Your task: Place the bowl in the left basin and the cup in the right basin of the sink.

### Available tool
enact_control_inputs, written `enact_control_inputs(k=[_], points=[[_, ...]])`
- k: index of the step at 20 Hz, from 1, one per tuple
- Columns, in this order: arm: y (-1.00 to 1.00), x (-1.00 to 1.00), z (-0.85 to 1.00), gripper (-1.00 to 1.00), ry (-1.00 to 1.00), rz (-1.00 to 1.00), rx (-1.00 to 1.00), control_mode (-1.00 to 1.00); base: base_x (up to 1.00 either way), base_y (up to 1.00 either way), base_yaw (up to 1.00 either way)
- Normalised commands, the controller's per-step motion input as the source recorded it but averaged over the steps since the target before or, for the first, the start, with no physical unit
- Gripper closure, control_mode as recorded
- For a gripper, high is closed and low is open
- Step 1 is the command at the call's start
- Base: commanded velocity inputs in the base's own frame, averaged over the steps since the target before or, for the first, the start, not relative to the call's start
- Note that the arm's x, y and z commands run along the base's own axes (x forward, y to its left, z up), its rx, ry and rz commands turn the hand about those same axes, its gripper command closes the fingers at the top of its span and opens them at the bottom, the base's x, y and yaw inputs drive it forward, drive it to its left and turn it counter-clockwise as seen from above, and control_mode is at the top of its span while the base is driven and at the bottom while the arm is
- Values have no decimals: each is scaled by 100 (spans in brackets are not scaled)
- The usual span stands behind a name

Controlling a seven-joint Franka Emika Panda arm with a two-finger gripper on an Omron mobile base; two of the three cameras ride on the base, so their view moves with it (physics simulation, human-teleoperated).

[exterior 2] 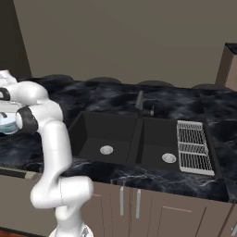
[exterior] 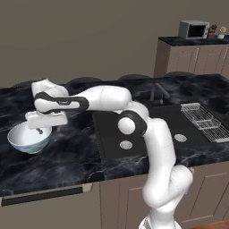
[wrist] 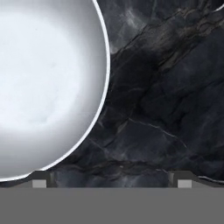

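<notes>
Two dark fingertips stand wide apart at the near edge of the hand view, one by the bowl's white rim and the other over bare black stone. The gripper is fully open and holds nothing. It hangs just above the bowl's right-hand rim, on the counter well to the left of the sink. The step in hand looks like the approach to the bowl — the first half of the task, with no grasp made yet. Next, the hand would need to drop so the fingers straddle the rim wall, close, lift, and carry across to the left basin. Whether one finger is already inside the rim is hard to tell from these angles. Both basins lie empty.
</notes>
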Motion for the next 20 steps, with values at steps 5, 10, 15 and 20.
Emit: enact_control_inputs(k=[5,10,15,20], points=[[4,9,-20,-100,0,0,-6,-100,0,0,0],[0,11,-19,-100,0,-1,-8,-100,0,0,0],[0,17,-16,-100,0,-2,-2,-100,0,0,0],[1,24,-11,-100,0,-4,0,-100,0,0,0]])
